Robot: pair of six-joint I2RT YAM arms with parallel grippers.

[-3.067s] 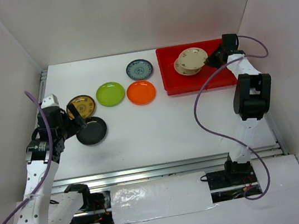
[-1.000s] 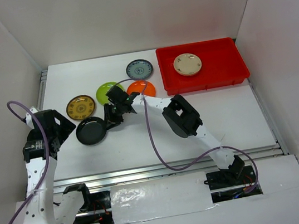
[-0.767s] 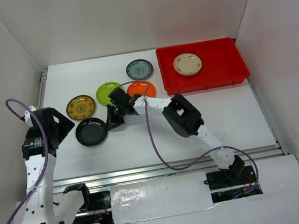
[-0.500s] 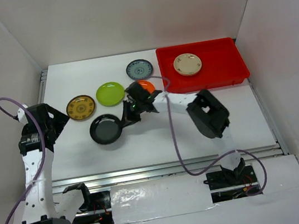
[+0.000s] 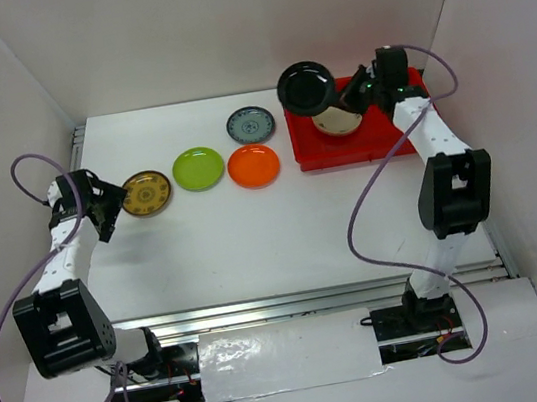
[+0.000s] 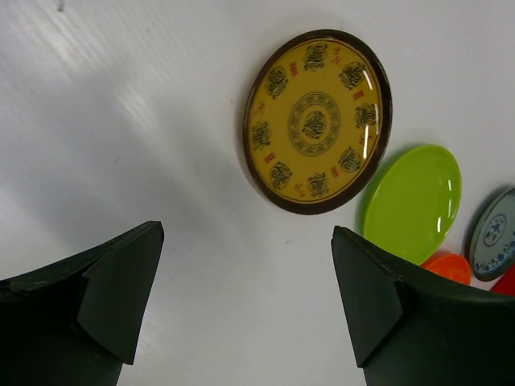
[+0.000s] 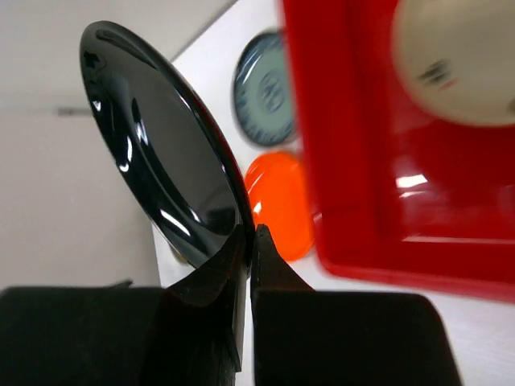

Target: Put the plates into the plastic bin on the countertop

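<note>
One black plate (image 7: 153, 145) tight in right tool (image 7: 249, 235), grip plainest from wrist; left tool (image 6: 245, 233) wide, empty.

You're in a robotics lab test cell: plain white walls (image 5: 222, 26) box in the countertop (image 5: 255, 248) at the frame's top and sides, with a metal rail (image 5: 304, 302), 2 arm bases (image 5: 414, 313) and loose purple cables (image 5: 351, 234) along the bottom.
</note>
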